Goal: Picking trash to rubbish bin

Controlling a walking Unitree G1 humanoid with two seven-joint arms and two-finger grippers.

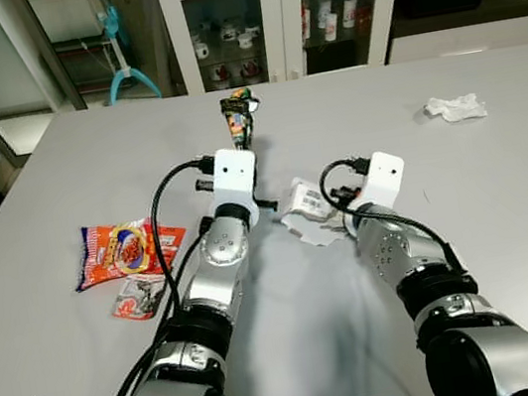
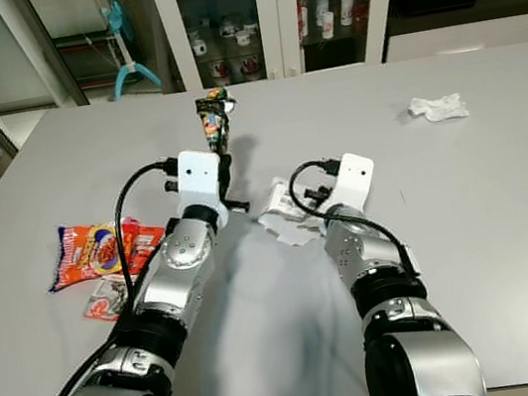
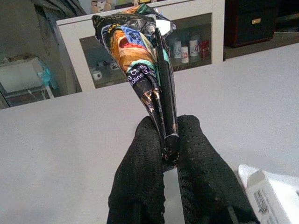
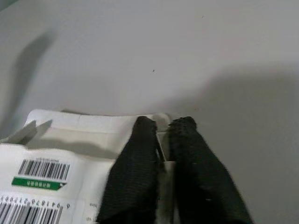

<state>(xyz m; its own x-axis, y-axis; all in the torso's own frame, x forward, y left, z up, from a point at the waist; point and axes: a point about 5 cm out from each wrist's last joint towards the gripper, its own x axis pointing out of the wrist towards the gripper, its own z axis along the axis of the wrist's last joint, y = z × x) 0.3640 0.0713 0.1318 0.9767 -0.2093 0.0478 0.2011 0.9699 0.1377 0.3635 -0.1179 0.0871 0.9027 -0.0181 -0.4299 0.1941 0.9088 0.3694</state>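
Table [image 1: 502,180]: red packet [image 1: 123,248], tissue [image 1: 455,107] | left fingers [image 3: 140,154] pinch wrapper [image 3: 140,51] | right fingers [image 4: 140,144] pinch carton [image 4: 56,154]

Barcode, unreadable digits on white carton [image 4: 51,182]

Head stereo pair: high, facing forward-down over grey table [image 1: 509,219]; both share white glass-door cabinet [image 2: 280,14] at 12 o'clock. Wrist cameras: close, along black fingers, low over tabletop.
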